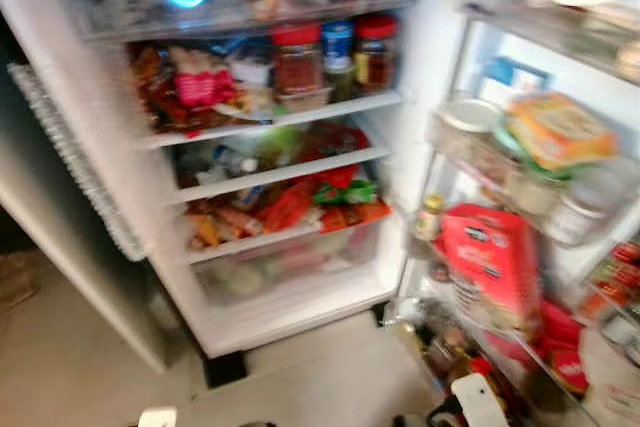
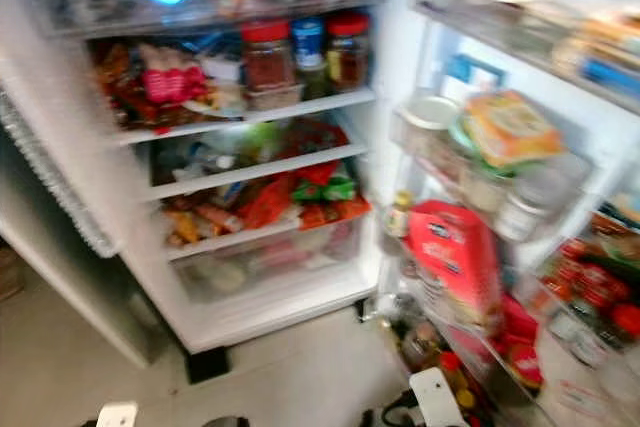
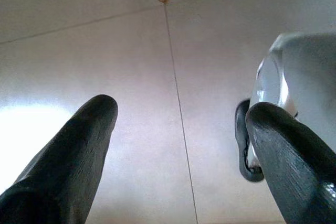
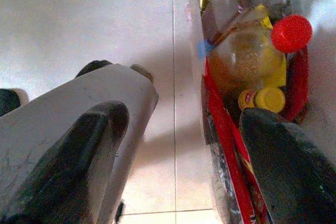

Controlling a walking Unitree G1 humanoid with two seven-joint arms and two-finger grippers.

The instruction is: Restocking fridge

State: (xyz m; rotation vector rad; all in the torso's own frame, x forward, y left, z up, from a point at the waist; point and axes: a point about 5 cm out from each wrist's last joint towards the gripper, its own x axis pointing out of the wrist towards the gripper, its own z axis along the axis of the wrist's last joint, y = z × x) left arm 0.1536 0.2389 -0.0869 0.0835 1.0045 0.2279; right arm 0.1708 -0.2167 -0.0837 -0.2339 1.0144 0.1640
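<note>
The open fridge [image 1: 300, 277] is standing ahead with packed shelves, its door [image 1: 560, 177] swung out on the right carrying a red carton [image 1: 490, 262] and jars. The left claw [image 3: 178, 145] is hanging wide open and empty over the tiled floor [image 3: 131, 51], while the right claw [image 4: 184, 145] is gaping empty just beside the door's lowest bin, near a red-capped bottle [image 4: 291, 32]. Labels are blurring beyond reading.

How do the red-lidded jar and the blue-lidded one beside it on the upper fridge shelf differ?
The red-lidded jar has a wide red cap and reddish-brown contents; the blue-lidded jar has a narrower blue cap and a pale label. The red-lidded one looks broader and stands further to the left. Both stand upright on the same white shelf.
</note>
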